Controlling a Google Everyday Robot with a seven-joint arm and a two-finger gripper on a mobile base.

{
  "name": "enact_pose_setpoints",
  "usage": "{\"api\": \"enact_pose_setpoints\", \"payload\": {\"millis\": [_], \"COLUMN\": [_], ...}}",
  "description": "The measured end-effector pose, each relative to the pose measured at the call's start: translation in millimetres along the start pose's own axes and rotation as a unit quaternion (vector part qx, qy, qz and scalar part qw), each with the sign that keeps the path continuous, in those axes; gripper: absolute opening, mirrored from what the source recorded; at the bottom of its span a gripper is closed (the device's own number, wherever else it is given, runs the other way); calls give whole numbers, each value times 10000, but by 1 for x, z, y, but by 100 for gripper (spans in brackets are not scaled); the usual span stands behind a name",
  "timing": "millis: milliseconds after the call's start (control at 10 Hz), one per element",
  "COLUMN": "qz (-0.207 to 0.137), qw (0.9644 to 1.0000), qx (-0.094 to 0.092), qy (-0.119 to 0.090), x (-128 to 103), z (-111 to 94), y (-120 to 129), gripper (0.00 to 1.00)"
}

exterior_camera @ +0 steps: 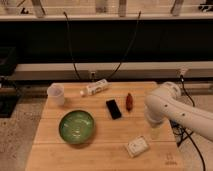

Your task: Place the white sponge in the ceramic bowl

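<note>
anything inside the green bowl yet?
Nothing seen in the ceramic bowl; its whole interior shows. The white sponge lies on the table; the hand hangs just right of it.

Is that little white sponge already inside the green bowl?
No, the white sponge lies on the table, apart from the ceramic bowl, with the gripper hanging close beside it.
</note>
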Motion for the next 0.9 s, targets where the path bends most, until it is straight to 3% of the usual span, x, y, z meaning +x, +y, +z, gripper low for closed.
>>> {"api": "enact_pose_setpoints", "payload": {"millis": [500, 900], "qz": [-594, -910], "qw": [9982, 9957], "qx": [-97, -181], "qy": [47, -43], "x": [-22, -33], "z": [27, 52], "y": [14, 27], "gripper": [80, 80]}}
